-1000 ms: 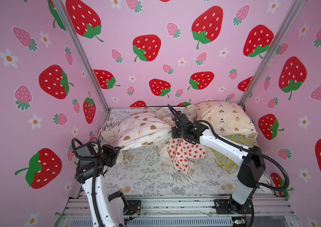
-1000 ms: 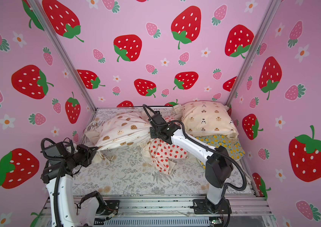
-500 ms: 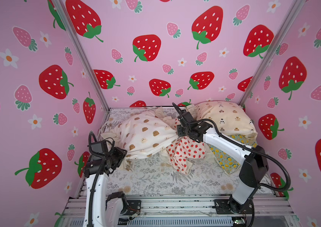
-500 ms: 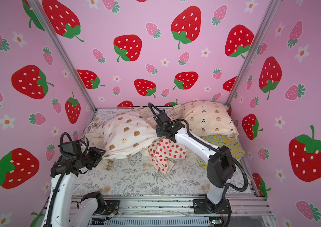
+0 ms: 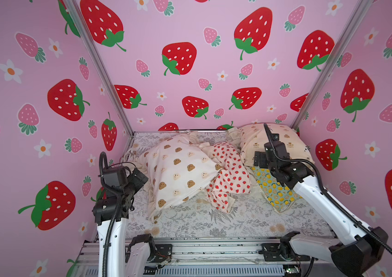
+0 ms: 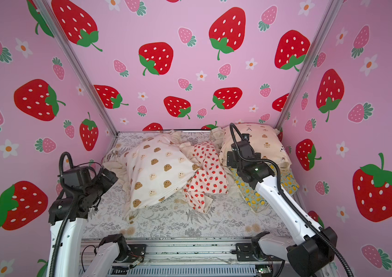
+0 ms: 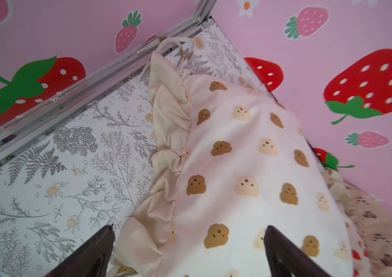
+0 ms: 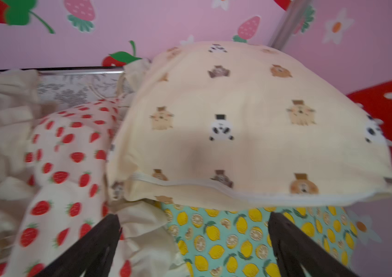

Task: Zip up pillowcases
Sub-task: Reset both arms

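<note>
Bear pillowcase [image 5: 180, 172] released, L fingers [image 7: 94, 254], R fingers [image 8: 94, 249] opened

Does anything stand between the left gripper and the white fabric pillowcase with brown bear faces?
Nothing visible does. The left gripper, jaws open, points straight at the white fabric pillowcase with brown bear faces; its cream ruffled edge lies nearest.

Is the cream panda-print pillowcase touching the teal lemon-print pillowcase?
Touching. Right wrist view: the cream panda-print pillowcase rests directly on the teal lemon-print pillowcase, overlapping it.
</note>
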Robot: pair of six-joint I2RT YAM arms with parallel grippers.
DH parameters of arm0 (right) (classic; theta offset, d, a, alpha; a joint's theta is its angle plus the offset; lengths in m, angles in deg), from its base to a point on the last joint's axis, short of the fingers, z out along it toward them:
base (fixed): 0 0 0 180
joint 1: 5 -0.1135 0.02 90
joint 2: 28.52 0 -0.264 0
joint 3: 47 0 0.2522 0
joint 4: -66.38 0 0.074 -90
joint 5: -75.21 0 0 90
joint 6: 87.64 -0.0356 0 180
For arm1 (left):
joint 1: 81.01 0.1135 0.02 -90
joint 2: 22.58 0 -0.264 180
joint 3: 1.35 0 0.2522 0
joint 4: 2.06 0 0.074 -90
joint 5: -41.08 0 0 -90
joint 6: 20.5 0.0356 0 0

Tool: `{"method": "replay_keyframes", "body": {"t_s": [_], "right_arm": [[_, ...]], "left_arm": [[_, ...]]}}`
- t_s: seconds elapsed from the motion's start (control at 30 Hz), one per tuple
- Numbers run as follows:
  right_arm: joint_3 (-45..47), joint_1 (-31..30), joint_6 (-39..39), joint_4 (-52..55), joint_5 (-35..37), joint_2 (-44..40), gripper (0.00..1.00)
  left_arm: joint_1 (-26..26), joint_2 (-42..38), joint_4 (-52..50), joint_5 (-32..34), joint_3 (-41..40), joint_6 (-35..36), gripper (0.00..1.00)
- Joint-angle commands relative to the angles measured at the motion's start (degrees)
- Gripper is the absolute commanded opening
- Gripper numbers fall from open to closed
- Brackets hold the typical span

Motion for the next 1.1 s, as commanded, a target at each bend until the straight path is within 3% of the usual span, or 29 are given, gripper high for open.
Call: {"method": "replay_keyframes", "body": {"t_s": [0.0, 0.13, 0.23, 0.4, 0.43, 0.57, 0.63, 0.77, 0.87, 0.9, 0.97, 1.07], "right_arm": [[11.3, 6.5, 5.2, -9.6, 6.6, -4.4, 0.99], [25.1, 14.2, 7.6, -24.4, 4.9, -6.6, 1.00], [32.9, 17.2, 10.6, -36.2, 3.6, -5.2, 1.00], [37.6, 25.3, 11.1, -51.4, -7.1, 5.3, 0.99], [35.1, 26.3, 11.2, -48.1, -9.2, 6.8, 1.00], [35.4, 27.8, 18.2, -61.7, -20.0, 12.7, 1.00], [35.8, 29.5, 17.7, -67.0, -24.2, 15.1, 1.00], [36.4, 30.0, 19.9, -73.1, -31.8, 20.0, 1.00], [37.4, 29.0, 20.4, -80.3, -31.4, 24.6, 1.00], [35.6, 28.3, 21.0, -73.9, -30.0, 23.0, 1.00], [36.1, 27.4, 21.4, -77.6, -28.1, 24.5, 1.00], [35.6, 26.6, 22.3, -75.8, -27.1, 24.1, 1.00]], "left_arm": [[-8.8, 3.3, 11.4, 22.8, -6.4, 3.2, 0.99], [-11.2, 6.1, 30.6, 28.8, -18.2, 8.8, 0.99], [-13.9, 8.9, 48.6, 32.8, -26.3, 18.8, 0.99], [-14.8, 17.7, 71.5, 27.4, -34.4, 26.8, 0.99], [-14.9, 19.8, 75.5, 25.6, -35.5, 28.5, 0.99], [-15.8, 25.3, 86.2, 20.9, -36.9, 33.4, 0.99], [-15.9, 28.0, 93.4, 19.4, -38.0, 35.4, 0.99], [-15.4, 33.2, 96.5, 15.3, -36.2, 35.7, 0.99], [-15.5, 39.3, 103.8, 12.6, -36.9, 36.7, 0.99], [-15.5, 40.2, 103.5, 13.4, -36.1, 36.1, 0.99], [-14.8, 42.8, 100.2, 16.1, -33.1, 34.3, 0.99], [-10.6, 41.6, 92.6, 12.5, -30.5, 29.8, 0.99]]}}
